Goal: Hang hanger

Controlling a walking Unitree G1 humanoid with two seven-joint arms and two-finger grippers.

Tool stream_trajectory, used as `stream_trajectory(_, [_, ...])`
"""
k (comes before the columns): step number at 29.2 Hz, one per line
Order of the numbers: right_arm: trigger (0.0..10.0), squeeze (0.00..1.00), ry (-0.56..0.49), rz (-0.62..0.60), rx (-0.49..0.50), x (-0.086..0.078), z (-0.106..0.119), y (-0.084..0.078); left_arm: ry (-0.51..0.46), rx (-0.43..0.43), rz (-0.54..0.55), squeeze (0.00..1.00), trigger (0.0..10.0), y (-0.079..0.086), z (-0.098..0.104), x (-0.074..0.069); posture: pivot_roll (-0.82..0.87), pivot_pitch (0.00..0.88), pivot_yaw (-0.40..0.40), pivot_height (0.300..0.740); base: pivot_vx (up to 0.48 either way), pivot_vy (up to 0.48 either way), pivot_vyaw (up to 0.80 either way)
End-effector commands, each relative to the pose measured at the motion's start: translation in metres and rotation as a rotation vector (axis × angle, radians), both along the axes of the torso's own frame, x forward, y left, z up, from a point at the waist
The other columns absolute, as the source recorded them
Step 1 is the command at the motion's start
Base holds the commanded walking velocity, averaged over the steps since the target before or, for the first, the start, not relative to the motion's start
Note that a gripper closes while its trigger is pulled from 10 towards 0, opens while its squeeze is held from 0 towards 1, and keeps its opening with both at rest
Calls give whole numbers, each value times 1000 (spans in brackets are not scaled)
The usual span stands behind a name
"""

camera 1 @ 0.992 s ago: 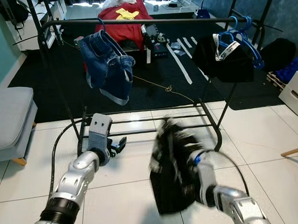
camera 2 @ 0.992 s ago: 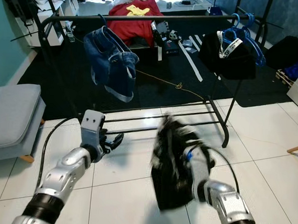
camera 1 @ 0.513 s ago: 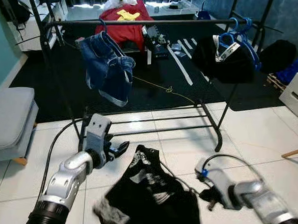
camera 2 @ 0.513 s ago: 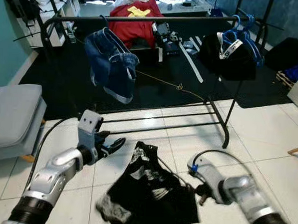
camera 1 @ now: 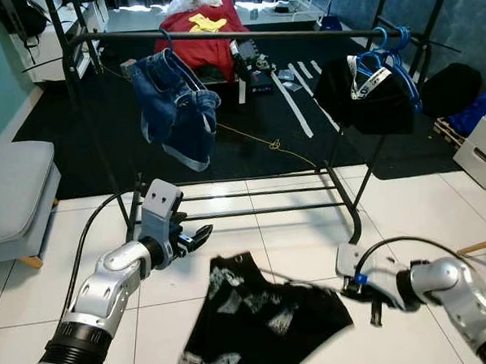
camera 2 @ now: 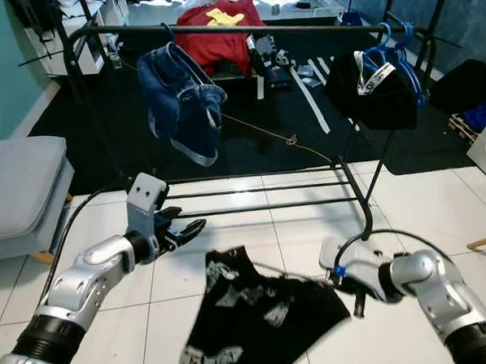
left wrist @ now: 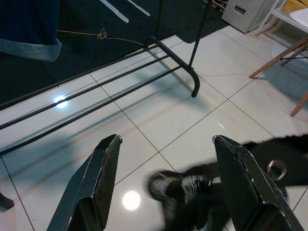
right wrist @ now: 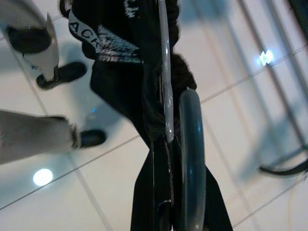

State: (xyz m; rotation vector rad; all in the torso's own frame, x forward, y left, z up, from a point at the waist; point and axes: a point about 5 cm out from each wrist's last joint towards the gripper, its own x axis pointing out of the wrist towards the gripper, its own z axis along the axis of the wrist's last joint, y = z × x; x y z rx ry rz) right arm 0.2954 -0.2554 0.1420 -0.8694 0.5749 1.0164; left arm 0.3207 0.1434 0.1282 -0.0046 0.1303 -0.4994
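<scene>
— Two garments are already hanging on the rack [camera 1: 234,36] along the top of the frame: denim shorts [camera 1: 175,105] at the upper left, a dark top on blue hangers [camera 1: 388,57] at the upper right. Ours is not up there yet.

— So where are we holding it?

— Low in the frame. We are carrying the hanger [right wrist: 166,91] with the black printed shirt [camera 1: 260,317] draped on it, down near the white tiled floor [camera 1: 219,319], well below the rail. Our right gripper [camera 1: 373,296], at the lower right, is clamped on the hanger; in the wrist view a pale bar and dark cloth are running straight out from between its fingers.

— And the other arm?

— Our left gripper [left wrist: 166,159] is hovering at the lower left with its fingers spread wide and nothing between them, just beside the shirt's edge.

— Is the hook free?

— We are not sure; the shirt is blurred and the hook is hard to pick out. As we judge it, the pick-up is done, while the lift to the rail and the hooking over it, probably in the bare stretch between the shorts and the blue hangers, are all left.
</scene>
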Motion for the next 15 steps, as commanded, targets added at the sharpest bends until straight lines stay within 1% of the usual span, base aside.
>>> stream_trajectory(1, [10000, 0, -63, 77, 63, 3, 14, 3, -21, -2, -13, 0, 10000, 6, 7, 1, 12, 116, 56, 740, 0, 0, 0])
stream_trajectory(4, [10000, 0, -76, 97, 68, 3, 17, 2, -28, -10, -14, 0, 10000, 7, 10, 1, 12, 116, 56, 740, 0, 0, 0])
stream_trajectory(6, [10000, 0, -129, 102, 36, 8, 24, -6, -67, -47, 43, 0, 10000, 16, 19, 8, 8, 112, 56, 740, 0, 0, 0])
stream_trajectory(8, [10000, 0, -155, 92, 41, 10, 28, -10, -81, -70, 72, 0, 10000, 21, 23, 10, 8, 106, 57, 740, 0, 0, 0])
stream_trajectory(13, [10000, 0, -177, 91, 49, 12, 31, -12, -90, -80, 83, 0, 10000, 23, 25, 12, 8, 103, 57, 740, 0, 0, 0])
stream_trajectory(14, [10000, 0, -186, 86, 73, 13, 32, -12, -89, -85, 83, 0, 10000, 22, 25, 11, 9, 98, 57, 740, 0, 0, 0])
stream_trajectory(15, [10000, 0, -190, 72, 117, 14, 34, -11, -81, -105, 87, 0, 10000, 21, 24, 11, 11, 93, 58, 740, 0, 0, 0])
